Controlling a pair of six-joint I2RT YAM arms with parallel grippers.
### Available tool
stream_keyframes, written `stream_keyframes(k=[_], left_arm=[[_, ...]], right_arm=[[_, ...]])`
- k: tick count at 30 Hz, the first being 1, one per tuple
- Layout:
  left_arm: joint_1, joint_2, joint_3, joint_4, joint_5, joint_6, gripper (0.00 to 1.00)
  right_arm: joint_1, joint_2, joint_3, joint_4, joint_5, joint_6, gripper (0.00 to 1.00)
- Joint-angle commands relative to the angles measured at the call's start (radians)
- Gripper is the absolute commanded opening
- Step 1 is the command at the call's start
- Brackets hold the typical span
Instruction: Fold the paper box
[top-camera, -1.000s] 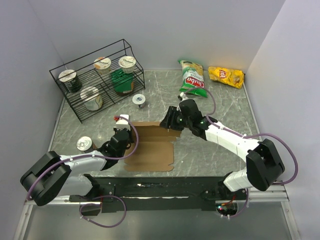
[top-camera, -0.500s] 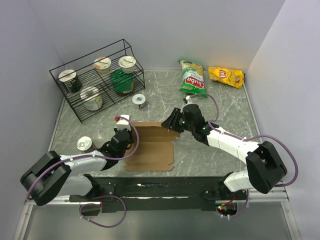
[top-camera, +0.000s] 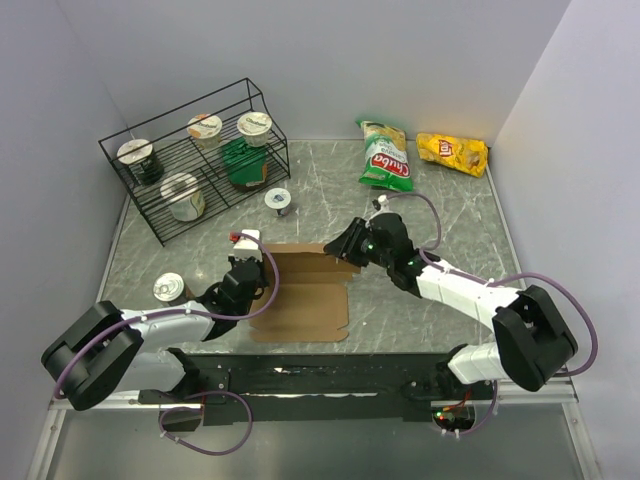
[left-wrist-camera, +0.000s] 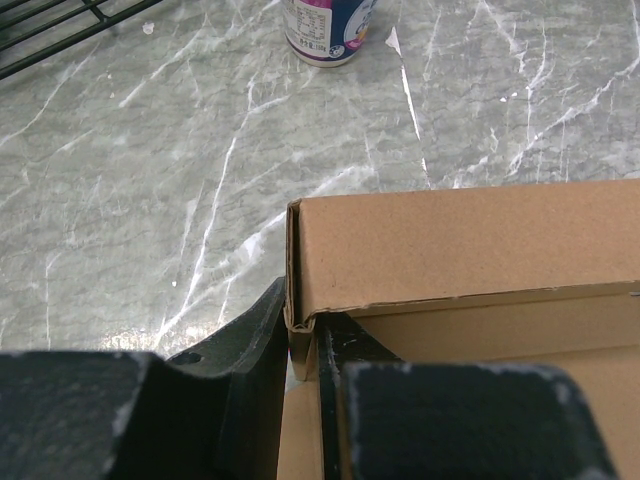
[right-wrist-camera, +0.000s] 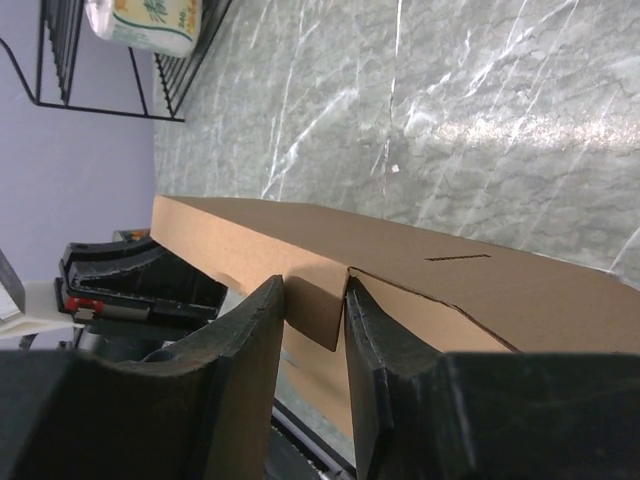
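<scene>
- paper box (left-wrist-camera: 470, 250) runs off the right and bottom edges of the left wrist view
- small can (left-wrist-camera: 328, 30) up top there is chopped off, label print way too blurry to read
- right wrist view: cup (right-wrist-camera: 145, 25) in the wire rack (right-wrist-camera: 120, 103) cut by the top edge

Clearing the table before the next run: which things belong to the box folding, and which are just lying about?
In use: paper box, left claw, right claw.
Lying about: green chip bag, yellow chip bag, wire rack, can, small cup.
</scene>
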Motion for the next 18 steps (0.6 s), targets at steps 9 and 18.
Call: stream_keyframes(k=[9, 18], left_arm=[[-0.013, -0.007, 0.027, -0.023, -0.006, -0.025, 0.11], [0.001, -0.010, 0.047, -0.061, 0.032, -0.044, 0.07]], right_arm=[[-0.004, -0.169, -0.021, -0.029, 0.076, -0.116, 0.84], [-0.002, -0.504, -0.234, -0.158, 0.164, -0.255, 0.77]])
